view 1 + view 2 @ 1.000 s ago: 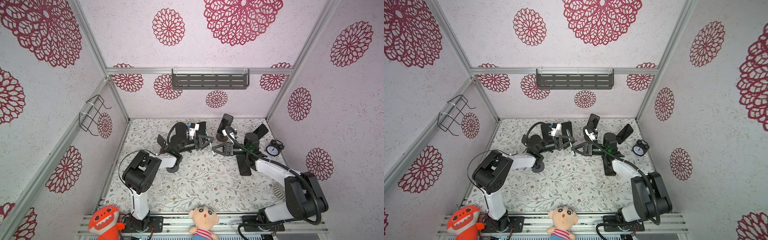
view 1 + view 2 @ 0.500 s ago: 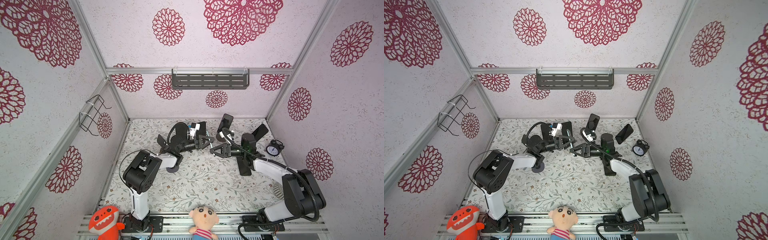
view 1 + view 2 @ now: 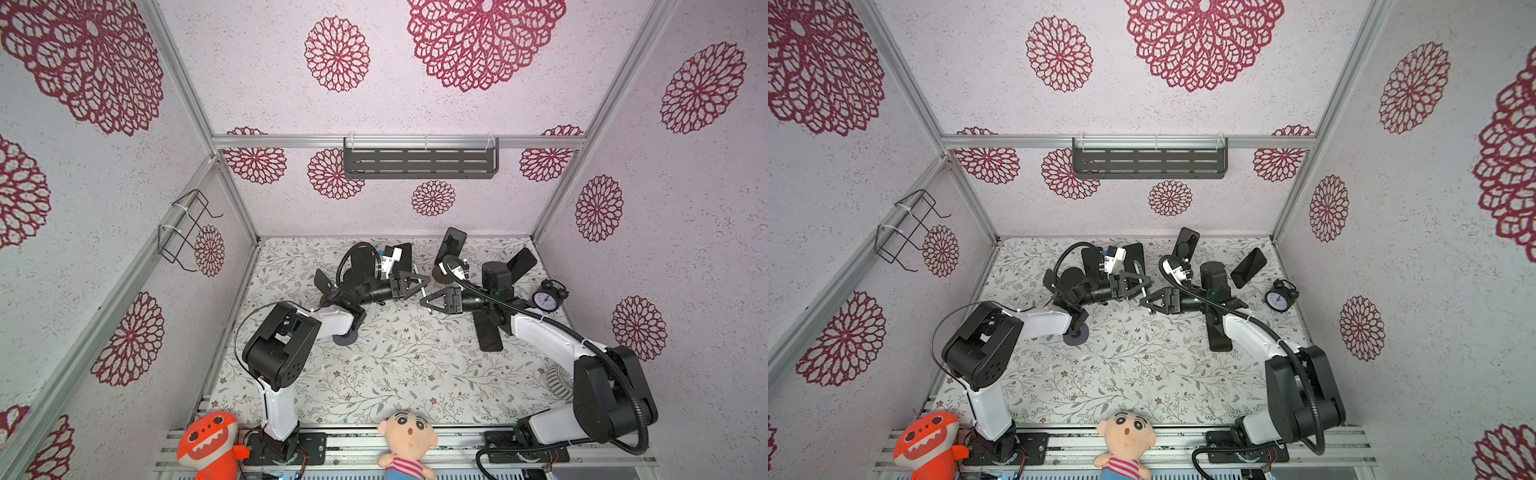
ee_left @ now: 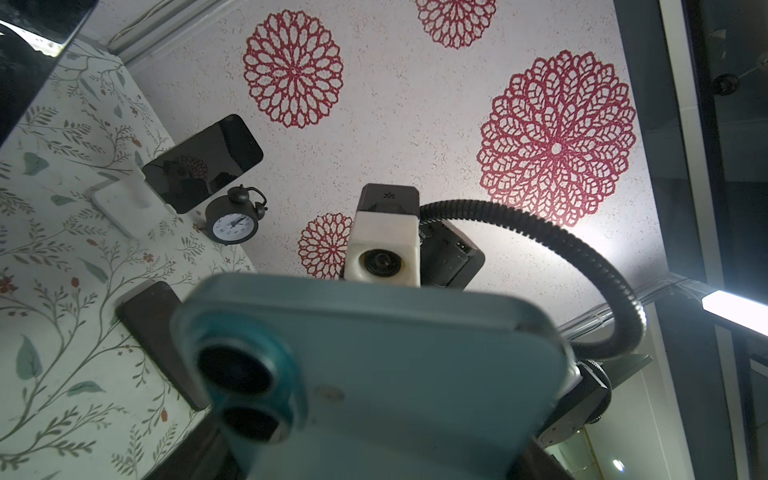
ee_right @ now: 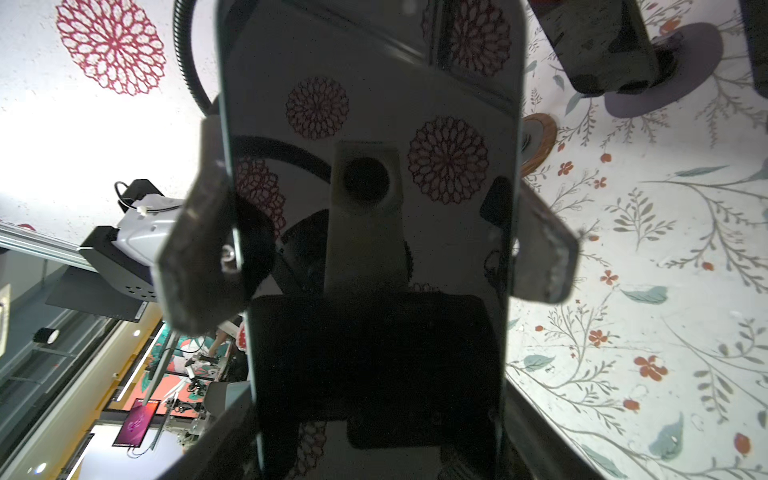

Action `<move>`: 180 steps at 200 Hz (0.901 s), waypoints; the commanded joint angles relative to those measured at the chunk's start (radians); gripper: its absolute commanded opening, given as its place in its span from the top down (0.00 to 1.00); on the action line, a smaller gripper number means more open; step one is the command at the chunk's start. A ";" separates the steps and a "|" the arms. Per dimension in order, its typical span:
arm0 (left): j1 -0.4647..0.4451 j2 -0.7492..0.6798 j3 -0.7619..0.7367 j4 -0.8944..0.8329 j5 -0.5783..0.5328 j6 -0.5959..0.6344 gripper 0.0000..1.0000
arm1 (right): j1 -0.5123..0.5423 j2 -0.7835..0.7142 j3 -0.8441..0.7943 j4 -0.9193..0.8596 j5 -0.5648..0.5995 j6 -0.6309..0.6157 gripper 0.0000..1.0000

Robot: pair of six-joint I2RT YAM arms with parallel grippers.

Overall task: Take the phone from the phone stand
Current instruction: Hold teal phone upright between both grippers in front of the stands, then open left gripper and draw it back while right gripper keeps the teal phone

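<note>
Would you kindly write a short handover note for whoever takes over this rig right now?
Left gripper: jaws clamped on the long edges of the teal phone.
Right gripper: jaws flank the same phone from the opposite side; grip cannot be told.
Phone: in the air over mid-table, between both grippers.
Done: removal looks complete; which stand it left, I cannot tell.
To do: confirm the right-hand grip, then probably set the phone on the table.

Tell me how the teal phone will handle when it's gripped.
The teal phone looks like a flat slab, so it is likely rigid. Its glossy screen shows clear reflections, so it is probably slippery and scratch-prone. Pinched only at its thin edges, it might pivot.
</note>
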 commanded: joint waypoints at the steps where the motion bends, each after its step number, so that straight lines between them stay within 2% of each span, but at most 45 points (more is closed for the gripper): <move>1: -0.001 -0.059 0.020 -0.166 -0.033 0.142 0.19 | -0.008 -0.078 0.061 -0.224 0.167 -0.133 0.43; 25: 0.011 -0.122 0.023 -0.313 -0.063 0.218 0.16 | -0.015 -0.128 0.065 -0.382 0.259 -0.188 0.46; 32: 0.015 -0.144 0.030 -0.377 -0.072 0.250 0.16 | -0.022 -0.140 0.062 -0.417 0.265 -0.196 0.51; 53: 0.022 -0.206 0.068 -0.602 -0.110 0.364 0.16 | -0.028 -0.165 0.053 -0.519 0.331 -0.225 0.53; 85: 0.073 -0.303 0.142 -0.930 -0.162 0.453 0.16 | -0.025 -0.179 0.053 -0.691 0.624 -0.248 0.60; 104: 0.122 -0.365 0.223 -1.208 -0.213 0.561 0.16 | -0.018 -0.192 0.027 -0.741 0.824 -0.225 0.62; 123: 0.173 -0.414 0.310 -1.459 -0.287 0.674 0.16 | 0.001 -0.206 -0.018 -0.725 0.926 -0.182 0.62; 155: 0.306 -0.481 0.338 -1.600 -0.281 0.733 0.17 | 0.057 -0.204 -0.054 -0.677 1.112 -0.140 0.67; 180: 0.384 -0.509 0.313 -1.618 -0.267 0.778 0.17 | 0.069 -0.153 -0.078 -0.630 1.139 -0.141 0.67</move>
